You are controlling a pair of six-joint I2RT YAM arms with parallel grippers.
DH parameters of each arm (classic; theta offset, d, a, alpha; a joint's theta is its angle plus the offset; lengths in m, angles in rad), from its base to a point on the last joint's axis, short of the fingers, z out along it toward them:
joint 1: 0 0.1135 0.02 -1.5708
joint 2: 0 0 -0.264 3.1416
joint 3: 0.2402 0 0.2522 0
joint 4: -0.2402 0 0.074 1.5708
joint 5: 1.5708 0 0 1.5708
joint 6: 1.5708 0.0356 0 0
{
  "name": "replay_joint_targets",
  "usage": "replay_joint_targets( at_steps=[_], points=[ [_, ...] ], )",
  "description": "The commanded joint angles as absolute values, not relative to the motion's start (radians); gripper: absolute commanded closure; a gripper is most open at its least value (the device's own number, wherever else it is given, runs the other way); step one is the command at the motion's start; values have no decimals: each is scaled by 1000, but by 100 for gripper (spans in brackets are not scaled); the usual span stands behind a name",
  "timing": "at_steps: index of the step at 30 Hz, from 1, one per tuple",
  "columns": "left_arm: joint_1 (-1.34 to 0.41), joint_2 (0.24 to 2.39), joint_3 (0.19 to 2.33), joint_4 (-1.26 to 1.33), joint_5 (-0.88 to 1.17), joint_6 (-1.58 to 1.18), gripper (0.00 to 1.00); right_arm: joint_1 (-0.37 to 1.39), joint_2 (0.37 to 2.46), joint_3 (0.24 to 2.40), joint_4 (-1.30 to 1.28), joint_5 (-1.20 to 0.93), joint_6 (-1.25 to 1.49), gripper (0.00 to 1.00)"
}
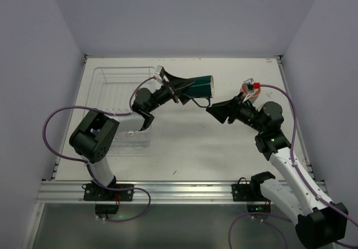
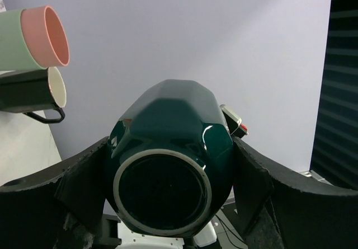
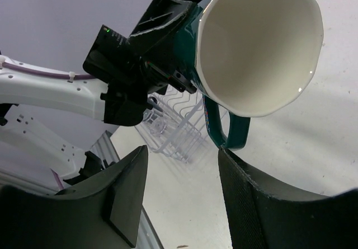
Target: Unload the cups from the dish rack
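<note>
Teal first: found handled cup (image 1: 204, 85) clamped sideways in left gripper (image 1: 190, 88), aloft at 3 o'clock of dish rack (image 1: 112, 81); found right gripper (image 3: 180, 165) at its 4 o'clock, fingers wide, empty; judged handover step, next calling for right fingers closing on cup.

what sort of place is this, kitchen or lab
Probably a robot test cell, not a kitchen: plain walls box in a white table, a left arm and right arm are bolted to a metal rail at its edge, and a wire dish rack sits on it.
</note>
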State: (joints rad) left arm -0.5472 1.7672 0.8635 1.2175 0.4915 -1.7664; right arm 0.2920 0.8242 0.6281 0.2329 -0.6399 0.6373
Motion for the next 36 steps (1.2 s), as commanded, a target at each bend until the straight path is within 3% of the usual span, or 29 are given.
replay_joint_targets(
  at_steps=[1, 22, 36],
  points=[
    [-555, 1715, 877, 1727, 448, -1807, 100, 295, 830, 629, 311, -621, 638, 44],
    [-568, 1647, 830, 1724, 454, -1821, 100, 293, 867, 608, 316, -601, 615, 46],
    [-609, 1660, 835, 1741, 419, -1824, 100, 291, 943, 502, 658, -686, 750, 48]
  ],
)
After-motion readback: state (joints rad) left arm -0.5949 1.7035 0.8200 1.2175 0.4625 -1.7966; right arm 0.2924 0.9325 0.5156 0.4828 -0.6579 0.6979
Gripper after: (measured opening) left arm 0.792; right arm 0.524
